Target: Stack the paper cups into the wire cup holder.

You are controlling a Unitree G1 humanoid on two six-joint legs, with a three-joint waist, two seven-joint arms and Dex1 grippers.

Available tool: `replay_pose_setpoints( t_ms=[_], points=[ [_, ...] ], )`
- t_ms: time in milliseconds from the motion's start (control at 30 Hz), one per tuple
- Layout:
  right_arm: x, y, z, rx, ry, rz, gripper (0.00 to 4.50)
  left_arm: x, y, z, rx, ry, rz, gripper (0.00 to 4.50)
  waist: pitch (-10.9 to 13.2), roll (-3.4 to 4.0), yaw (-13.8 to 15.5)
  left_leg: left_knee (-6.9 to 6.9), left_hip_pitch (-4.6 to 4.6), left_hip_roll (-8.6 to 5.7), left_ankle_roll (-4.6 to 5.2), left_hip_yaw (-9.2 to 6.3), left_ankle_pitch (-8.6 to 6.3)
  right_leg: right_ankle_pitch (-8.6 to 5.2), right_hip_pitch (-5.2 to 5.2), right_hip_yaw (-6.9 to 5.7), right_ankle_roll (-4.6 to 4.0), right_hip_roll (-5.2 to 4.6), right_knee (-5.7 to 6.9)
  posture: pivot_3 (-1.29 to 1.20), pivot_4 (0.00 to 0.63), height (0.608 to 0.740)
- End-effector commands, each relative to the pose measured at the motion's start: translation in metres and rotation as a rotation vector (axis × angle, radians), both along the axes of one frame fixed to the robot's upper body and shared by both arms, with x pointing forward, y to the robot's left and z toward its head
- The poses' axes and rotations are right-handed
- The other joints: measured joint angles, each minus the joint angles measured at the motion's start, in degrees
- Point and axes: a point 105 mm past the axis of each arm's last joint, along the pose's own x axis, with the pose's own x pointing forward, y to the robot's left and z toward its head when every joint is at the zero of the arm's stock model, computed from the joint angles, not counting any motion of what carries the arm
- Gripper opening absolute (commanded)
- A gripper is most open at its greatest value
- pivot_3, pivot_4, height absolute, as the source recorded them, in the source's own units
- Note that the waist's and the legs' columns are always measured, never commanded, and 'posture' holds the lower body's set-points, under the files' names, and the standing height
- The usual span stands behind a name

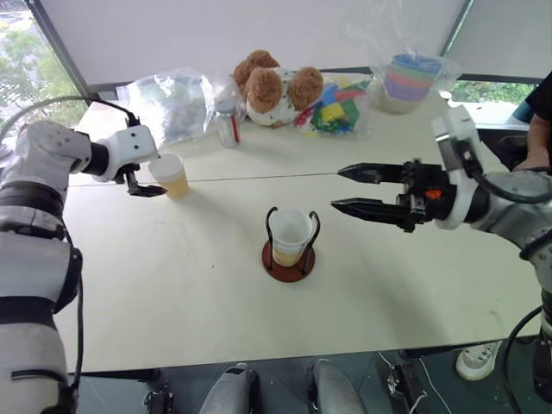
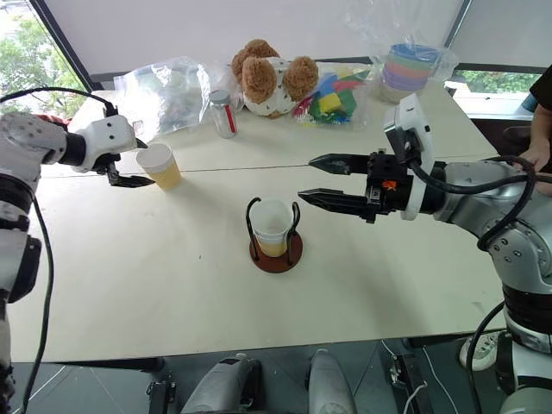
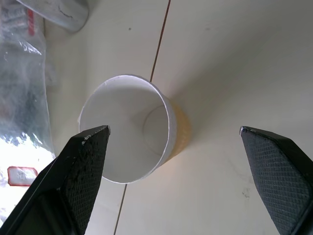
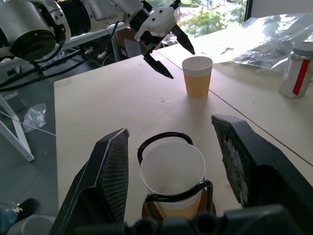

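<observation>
Two paper cups visible on the table [image 1: 172, 293]: one cup [image 1: 290, 235] sits upright inside the wire cup holder [image 1: 288, 259] near mid-table, a second loose cup [image 1: 170, 175] stands upright further back on the robot's left, just beside the table seam. Left gripper [image 1: 142, 177] hovers at the loose cup, fingers spread wide, one finger over the rim, not gripping it. Right gripper [image 1: 358, 190] hangs level to the right of the holder, pointing left, fingers apart, empty. Back of table: clear plastic bag [image 1: 168, 99], small bottle with red label [image 1: 227, 122], teddy bear [image 1: 274, 86], coloured blocks in a bag [image 1: 338, 108], stacked pastel bowls [image 1: 410, 79]. Person's arm [image 1: 536, 138] at far right edge.
</observation>
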Motion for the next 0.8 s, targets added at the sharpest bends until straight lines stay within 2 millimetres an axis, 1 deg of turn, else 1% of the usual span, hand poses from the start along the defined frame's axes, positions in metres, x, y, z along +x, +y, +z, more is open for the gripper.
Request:
replay_pose_setpoints(
  t_ms=[33,67,167,200,233,267,367,400,533,667,700,767,800],
  points=[
    [-0.009,0.001,0.01,0.011,-0.048,0.002,2.92,0.007,0.001,0.005,0.026,-0.031,0.045,4.39,0.0,0.0,0.0,0.0,0.0,0.0,0.0,0.01,0.0,0.0,0.0,0.0,0.0,0.0,0.0,0.0,0.15,0.74],
    [-0.009,0.001,0.01,0.012,-0.046,0.0,2.92,0.007,0.001,0.002,0.031,-0.022,0.049,4.39,0.0,-0.01,0.0,0.0,0.0,0.0,0.0,0.01,0.0,0.0,0.0,0.0,0.0,0.0,0.0,0.0,0.15,0.74],
    [-0.01,0.001,0.011,0.014,-0.047,-0.009,2.92,0.009,-0.003,-0.003,0.043,-0.006,0.052,3.56,0.0,-0.01,0.0,0.0,0.0,0.0,0.0,0.01,0.0,0.0,0.0,0.0,0.0,0.0,0.03,0.0,0.15,0.74],
    [-0.01,0.001,0.012,0.016,-0.047,-0.011,2.92,0.01,-0.004,-0.004,0.044,-0.005,0.051,3.09,0.0,-0.01,0.0,0.0,0.0,0.0,0.0,0.01,0.0,0.0,0.0,0.0,0.0,0.0,0.03,0.0,0.15,0.74],
    [-0.01,0.001,0.012,0.017,-0.048,-0.013,2.92,0.01,-0.005,-0.004,0.044,-0.004,0.05,2.47,0.0,-0.01,0.0,0.0,0.0,0.0,0.0,0.01,0.0,0.0,0.0,0.0,0.0,0.0,0.04,0.0,0.15,0.74],
    [-0.01,0.001,0.013,0.016,-0.048,-0.015,2.92,0.01,-0.006,-0.004,0.043,-0.005,0.048,2.01,0.0,-0.01,0.0,0.0,0.0,0.0,0.0,0.01,0.0,0.0,0.0,0.0,0.0,0.0,0.04,0.0,0.15,0.74],
    [-0.01,0.0,0.013,0.016,-0.048,-0.019,2.92,0.011,-0.007,-0.003,0.046,-0.006,0.043,0.43,0.0,-0.01,0.0,0.0,0.0,0.0,0.0,0.01,0.0,0.01,0.0,0.0,0.0,0.0,0.04,0.0,0.15,0.74],
    [-0.01,0.0,0.013,0.016,-0.048,-0.019,2.92,0.011,-0.007,-0.003,0.048,-0.006,0.039,0.02,0.0,-0.01,0.0,0.0,0.0,0.0,0.0,0.01,0.0,0.01,0.0,0.0,0.0,0.0,0.04,0.0,0.15,0.74],
    [-0.009,0.001,0.012,0.016,-0.045,-0.016,2.92,0.01,-0.008,0.001,0.059,-0.014,0.026,0.02,0.0,-0.01,0.0,0.0,0.0,0.0,0.0,0.01,0.0,0.01,0.0,0.0,0.0,0.0,0.04,0.0,0.15,0.74],
    [-0.008,0.001,0.011,0.019,-0.038,-0.016,2.92,0.008,-0.01,0.012,0.055,-0.015,-0.006,0.02,0.0,-0.02,0.0,0.0,0.0,0.0,0.0,0.01,0.0,0.01,0.0,0.0,0.01,0.0,0.04,0.0,0.15,0.74],
    [-0.006,-0.004,0.009,0.008,-0.033,-0.037,2.92,0.006,-0.017,0.026,0.06,-0.029,-0.048,0.02,0.0,-0.02,0.0,0.0,0.0,0.0,0.0,0.01,0.0,0.01,0.0,0.0,0.01,0.0,0.04,0.0,0.15,0.74],
    [-0.005,-0.012,0.007,-0.013,-0.025,-0.07,2.92,0.003,-0.029,0.047,0.058,-0.045,-0.118,0.02,0.0,-0.13,0.2,0.0,-0.02,0.0,0.0,-0.01,0.0,0.01,0.0,-0.04,0.01,0.0,0.04,0.0,0.15,0.74],
    [-0.004,-0.018,0.002,-0.057,-0.023,-0.098,2.92,-0.003,-0.047,0.068,0.027,-0.026,-0.204,0.02,0.0,-0.15,0.3,0.01,-0.03,0.0,0.0,-0.03,0.0,0.01,0.0,-0.07,0.01,0.0,0.04,0.0,0.15,0.74]
  ],
)
